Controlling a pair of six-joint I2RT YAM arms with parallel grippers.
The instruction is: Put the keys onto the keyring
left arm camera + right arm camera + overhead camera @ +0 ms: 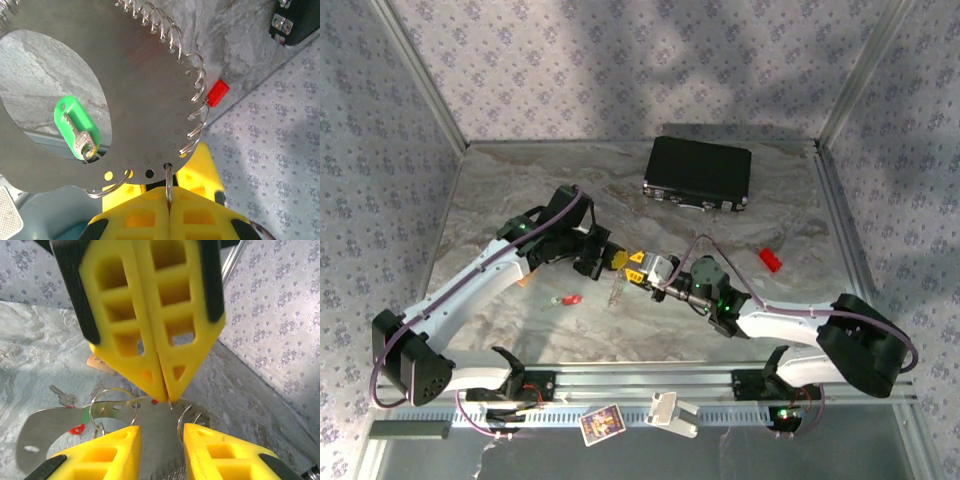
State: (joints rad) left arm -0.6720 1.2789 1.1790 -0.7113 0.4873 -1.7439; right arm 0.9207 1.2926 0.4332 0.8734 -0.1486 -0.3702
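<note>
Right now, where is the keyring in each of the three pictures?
Top external: keyring hangs mid-table where the two arms meet.
Left wrist: keyring, a grey plate across the upper left.
Right wrist: keyring along the bottom, left of centre.
Shared landmark: the left arm's yellow jaws shut on its rim.

Black rectangular case (698,172) lying flat on the marbled surface (520,180), well beyond the right end effector (635,268). Chunky red block (771,259) off to that end effector's right, apart from the case. Patterned card (601,424) and white clip (672,412) on its near side, at the metal rail (740,395).

floral walls (620,70), marbled tabletop (510,190)
</note>
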